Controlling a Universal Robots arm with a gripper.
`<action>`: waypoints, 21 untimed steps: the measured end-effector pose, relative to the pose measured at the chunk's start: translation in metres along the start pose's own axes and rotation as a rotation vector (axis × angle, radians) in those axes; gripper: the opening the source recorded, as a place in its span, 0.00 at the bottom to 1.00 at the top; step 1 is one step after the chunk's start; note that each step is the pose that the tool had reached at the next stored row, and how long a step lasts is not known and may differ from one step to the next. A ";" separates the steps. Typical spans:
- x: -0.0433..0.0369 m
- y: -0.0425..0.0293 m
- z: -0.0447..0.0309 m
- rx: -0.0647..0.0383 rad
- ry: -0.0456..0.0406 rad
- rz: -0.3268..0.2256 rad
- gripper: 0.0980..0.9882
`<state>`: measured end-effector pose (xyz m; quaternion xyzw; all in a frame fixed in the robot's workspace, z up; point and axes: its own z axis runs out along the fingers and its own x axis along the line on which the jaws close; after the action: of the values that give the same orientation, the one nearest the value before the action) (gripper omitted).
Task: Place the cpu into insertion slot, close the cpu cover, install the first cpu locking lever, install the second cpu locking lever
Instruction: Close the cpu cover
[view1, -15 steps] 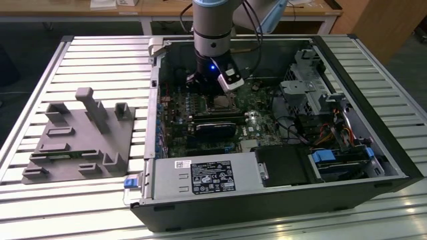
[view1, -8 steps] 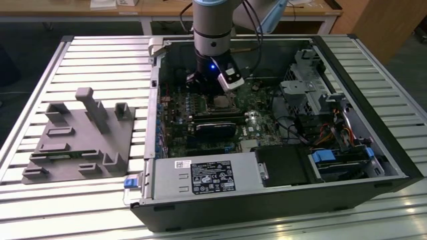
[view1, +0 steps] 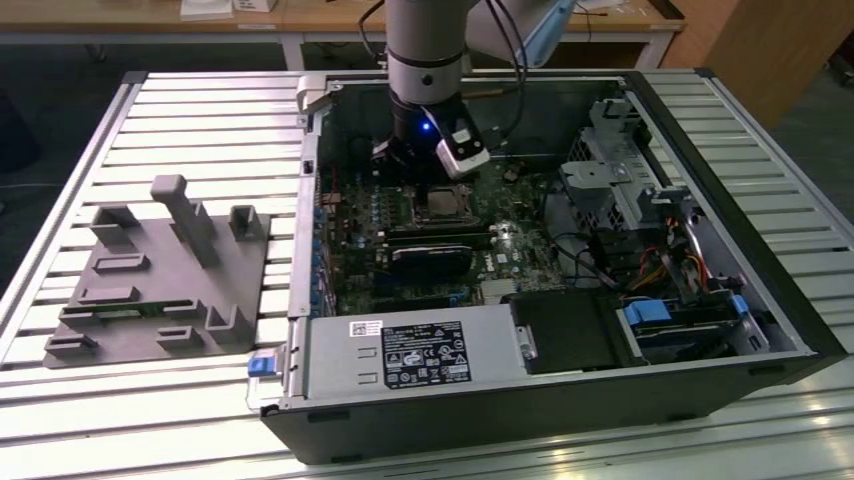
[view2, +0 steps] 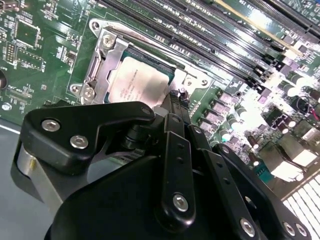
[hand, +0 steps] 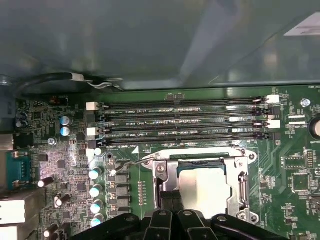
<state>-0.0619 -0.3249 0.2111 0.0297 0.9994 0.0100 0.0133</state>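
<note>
open computer case (view1: 534, 410) lying on its side, motherboard (view1: 400, 270) facing up. around the socket: four empty memory slots (hand: 180, 120) just beside it, a row of small capacitors (hand: 95, 192) on another side, and a thin wire lever (hand: 127, 164) running along the socket's corner; whether it is hooked cannot be told. a black cable (hand: 55, 77) loops along the case wall beyond the memory slots. in the exterior view the arm (view1: 427, 60) comes straight down into the case, with the power supply box (view1: 414, 355) in front and the drive cage (view1: 627, 180) and a blue caddy (view1: 667, 315) towards the exterior view's right.

the cpu (hand: 205, 187) lies flat in the socket, its silver top showing through the cpu cover (hand: 239, 185), which is folded down around it. the gripper (hand: 169, 194) hangs over one edge of the cover, fingers pressed together with nothing seen between them; contact with the frame cannot be told.

the case rests on a slatted metal table (view1: 134, 400), beside a grey fixture plate (view1: 160, 280) with upright pegs. a wooden bench (view1: 334, 15) stands behind.
</note>
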 end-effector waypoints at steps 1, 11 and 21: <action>0.0000 0.0000 -0.0012 0.000 -0.0001 0.000 0.01; -0.0088 0.0006 -0.0030 0.000 0.0000 0.000 0.01; -0.0287 0.0017 -0.0024 0.000 0.0001 0.000 0.01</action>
<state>-0.0333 -0.3249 0.2143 0.0296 0.9994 0.0100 0.0133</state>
